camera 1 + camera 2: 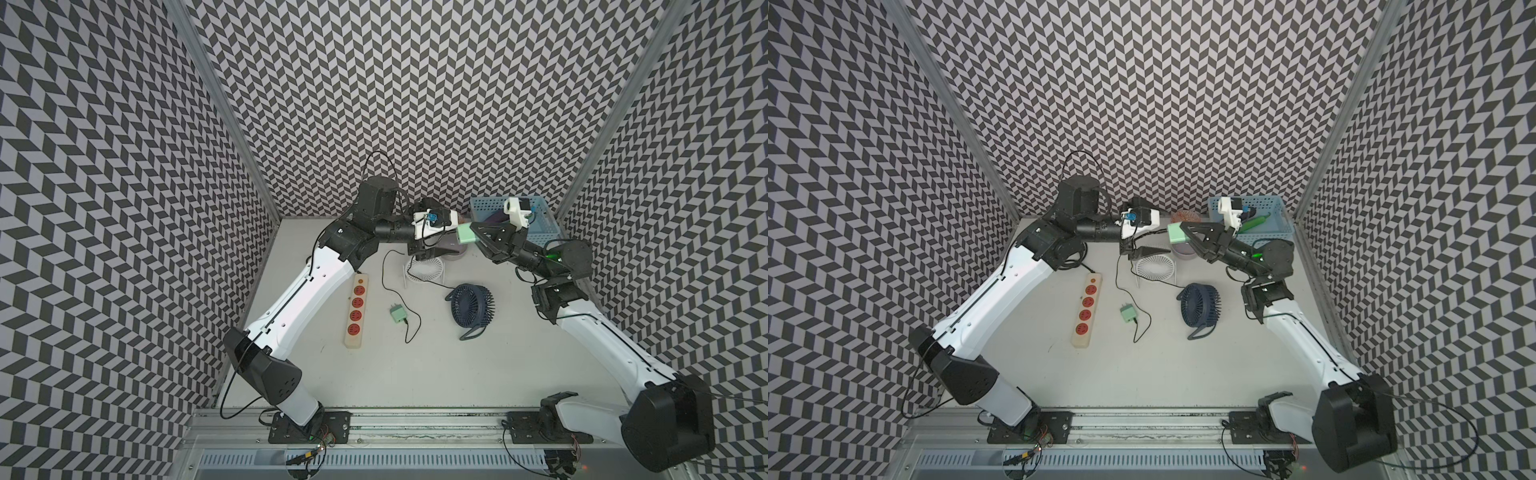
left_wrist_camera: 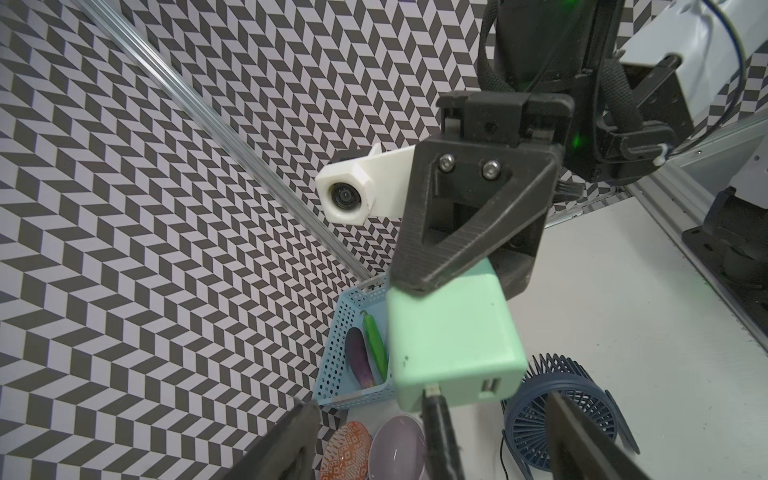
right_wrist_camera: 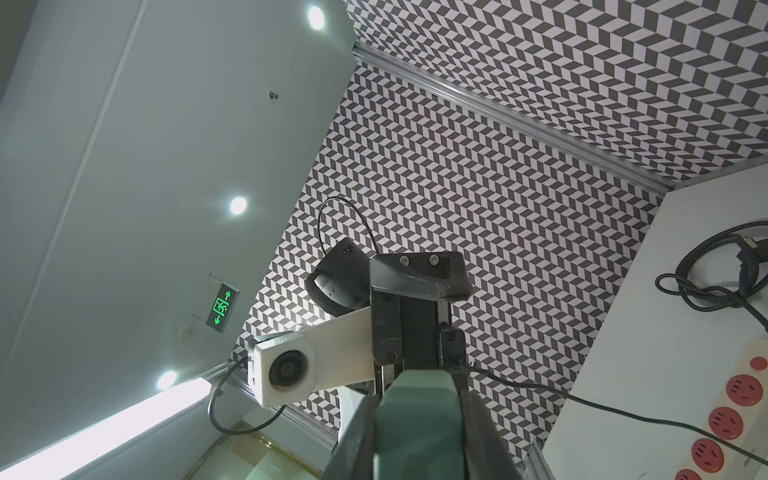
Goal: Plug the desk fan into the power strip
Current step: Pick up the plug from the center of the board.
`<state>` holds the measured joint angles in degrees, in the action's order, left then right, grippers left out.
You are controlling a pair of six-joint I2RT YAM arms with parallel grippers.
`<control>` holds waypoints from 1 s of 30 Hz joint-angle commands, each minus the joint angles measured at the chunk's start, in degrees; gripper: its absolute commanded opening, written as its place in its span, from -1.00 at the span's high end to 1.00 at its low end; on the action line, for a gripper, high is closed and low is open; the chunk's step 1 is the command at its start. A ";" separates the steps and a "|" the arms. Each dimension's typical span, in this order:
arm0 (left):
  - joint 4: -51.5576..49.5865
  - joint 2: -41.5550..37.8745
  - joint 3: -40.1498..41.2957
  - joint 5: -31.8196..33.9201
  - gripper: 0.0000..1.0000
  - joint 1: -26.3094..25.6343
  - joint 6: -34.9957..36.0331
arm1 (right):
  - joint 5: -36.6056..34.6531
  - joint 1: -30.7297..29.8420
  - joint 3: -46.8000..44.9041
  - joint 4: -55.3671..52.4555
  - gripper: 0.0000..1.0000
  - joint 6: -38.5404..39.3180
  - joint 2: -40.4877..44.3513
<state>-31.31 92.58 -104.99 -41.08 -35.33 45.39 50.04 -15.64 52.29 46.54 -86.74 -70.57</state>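
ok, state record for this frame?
right jaws: shut on mint adapter, held above table
left jaws: open, flanking black cable plug at adapter's port
power strip: flat on table, nothing plugged in
second adapter: on table, apart from strip
navy fan: on table
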 commanded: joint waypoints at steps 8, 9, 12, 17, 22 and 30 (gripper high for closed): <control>2.52 1.73 -2.78 -2.60 -0.39 -1.06 -2.77 | -2.17 -0.99 -0.32 6.11 1.00 -2.56 -0.88; 2.30 1.73 -3.03 -2.73 -0.38 -1.10 -2.90 | -1.96 -1.05 -0.35 6.26 1.00 -2.70 -0.97; 1.26 2.08 -3.43 -3.86 -0.36 -1.20 -2.85 | -1.59 -1.06 -0.58 6.42 1.00 -2.54 -1.30; 0.66 2.24 -4.33 -5.53 -0.20 -1.47 -2.84 | -2.19 -1.06 -1.40 7.90 1.00 -4.03 -1.47; 0.60 2.63 -3.80 -4.99 -0.03 -1.52 -2.25 | -2.09 -1.06 -2.26 8.83 1.00 -4.18 -1.94; 0.87 2.48 -2.79 -3.58 0.50 -1.58 -2.14 | -1.95 -1.06 -3.60 13.17 1.00 -6.55 -2.38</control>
<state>-31.18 94.63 -107.55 -44.62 -36.51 42.33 47.37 -16.34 49.32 54.28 -91.33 -72.75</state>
